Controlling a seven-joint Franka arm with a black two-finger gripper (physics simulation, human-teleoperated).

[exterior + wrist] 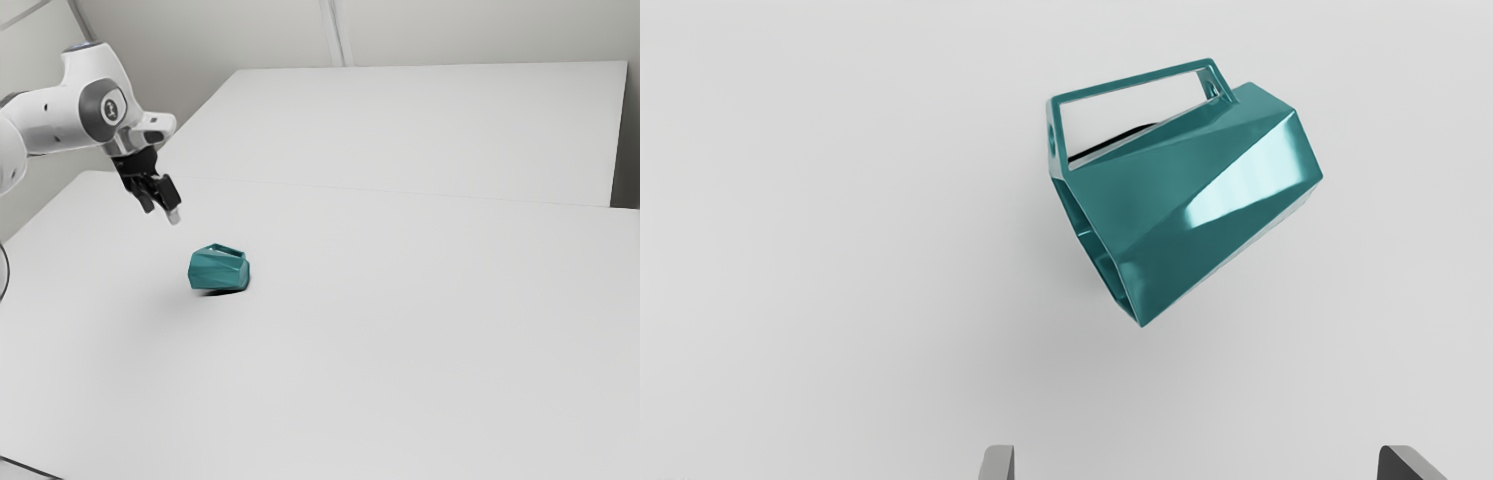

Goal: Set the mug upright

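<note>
Your wide-open, empty claw point(161, 212) hung above and short of the mug point(218, 270), which lay on its side on the desk point(400, 350), where squeezing its slanted facets point(1173, 180) risked a roll.

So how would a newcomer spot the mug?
Start at the broad white table and find the black gripper over it. Lower in the exterior view, the teal mug lies on its side. Its colour, flat facets and angular handle set it apart from both.
</note>
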